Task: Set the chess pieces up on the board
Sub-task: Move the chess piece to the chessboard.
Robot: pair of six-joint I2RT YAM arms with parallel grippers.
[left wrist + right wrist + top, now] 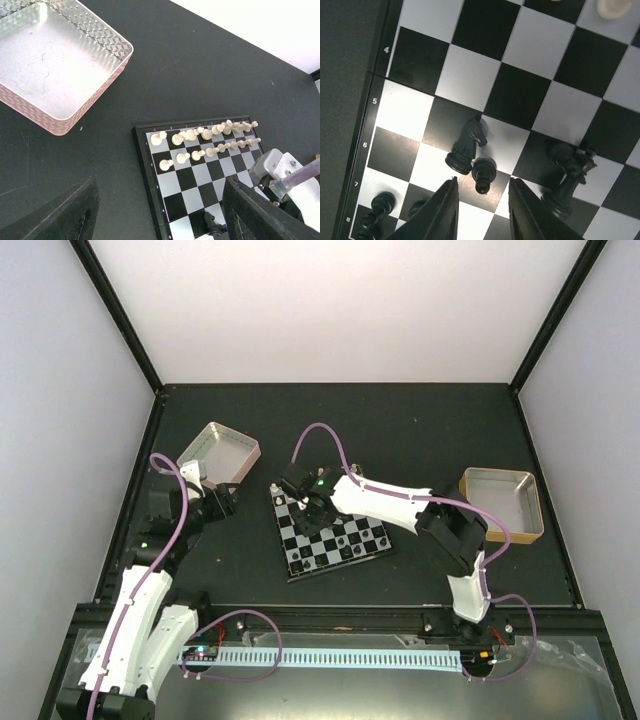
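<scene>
The board (300, 562) lies mid-table, and its rim also shows in the left wrist view (147, 172) and the right wrist view (362, 150). Two rows of white pieces (207, 135) stand along its far side. My right gripper (482, 200) is open low over the board. A black pawn (482, 176) stands just ahead of its fingertips, untouched. A black knight (466, 145) leans or lies next to the pawn. Taller black pieces (567, 172) stand to the right, and black pawns (376, 207) at the lower left. My left gripper (160, 220) is open and empty, left of the board.
A pink-sided metal tray (218, 450) sits at the back left, close to my left gripper (222, 502). A tan-sided tray (502, 502) sits at the right. My right arm (390, 502) reaches across the board's far side. Black frame rails border the table.
</scene>
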